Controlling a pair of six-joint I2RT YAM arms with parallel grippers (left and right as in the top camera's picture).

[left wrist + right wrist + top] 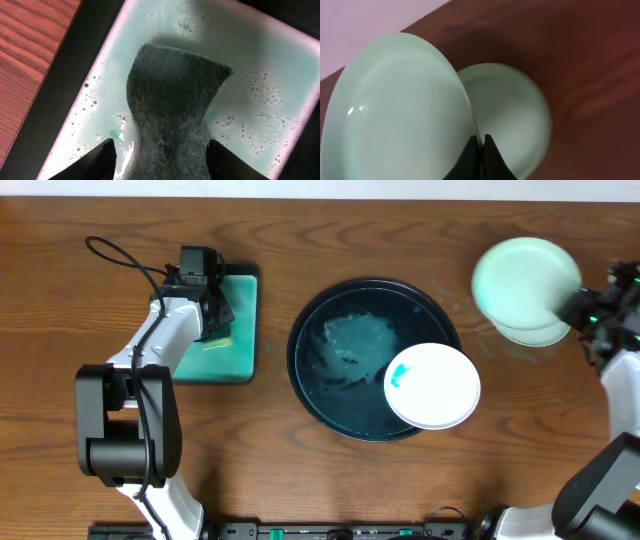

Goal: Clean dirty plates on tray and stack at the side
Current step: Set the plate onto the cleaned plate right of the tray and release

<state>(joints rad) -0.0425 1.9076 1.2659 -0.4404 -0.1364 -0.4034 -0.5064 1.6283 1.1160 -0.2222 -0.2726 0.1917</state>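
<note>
One smeared plate (432,385) sits on the near right part of the tray (345,405), its right edge lapping over the rim and a teal blot on its left side; the tray's bare floor is wet with a teal film. Farther back on the left, the left gripper (214,328) (161,150) hangs over the rectangular tray (215,378) of foamy teal liquid. Its jaws are part open over the sponge (172,100), which lies unpinched between them, dipped in the liquid. Farthest off, at the right, the right gripper (574,307) (481,145) has its fingers squeezed together on the rim of the held plate (520,270) (395,110). That plate looks clean and hangs tilted over the lower plate (530,335) (515,115), which lies on the tabletop (300,490) beside the tray. By my reading, the coming move turns on this: the lower plate lies beneath the held one and a shade nearer, so the held plate must level out and come down slightly toward the near side to stack squarely. The smeared plate lies right of the sponge, across the whole tray, closer to the right arm than to the left
</note>
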